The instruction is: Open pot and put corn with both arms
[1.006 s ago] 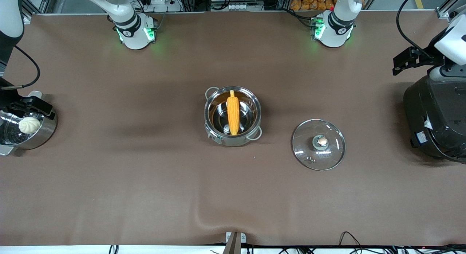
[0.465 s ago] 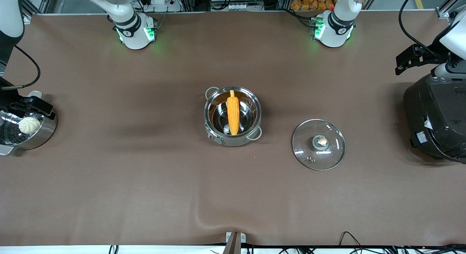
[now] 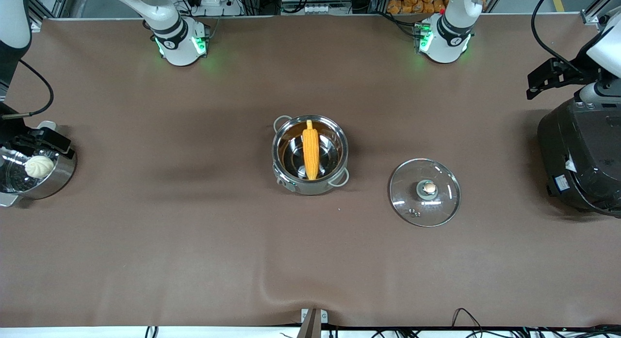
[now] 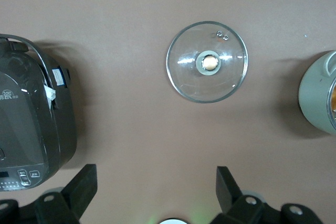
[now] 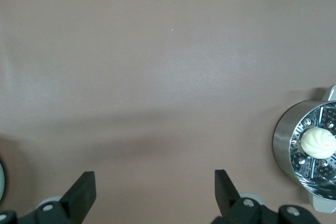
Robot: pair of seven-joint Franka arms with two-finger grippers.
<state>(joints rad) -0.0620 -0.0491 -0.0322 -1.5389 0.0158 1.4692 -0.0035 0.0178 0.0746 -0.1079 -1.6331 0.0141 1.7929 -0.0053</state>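
Corn lies lengthwise in the open pot (lid beside it), well apart from the wide-open left gripper and right gripper.

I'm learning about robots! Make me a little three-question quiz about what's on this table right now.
1. True or false: the corn lies inside the pot.
2. Where is the glass lid? A) on the pot B) flat on the table, toward the left arm's end C) in a gripper
3. Fill in: the white bun sits in the ____ at the right arm's end of the table.

Key
1. True; the pot is open and the corn rests in it.
2. B; it lies beside the pot, between it and the black rice cooker. The left gripper and right gripper are both open and hold nothing.
3. steamer
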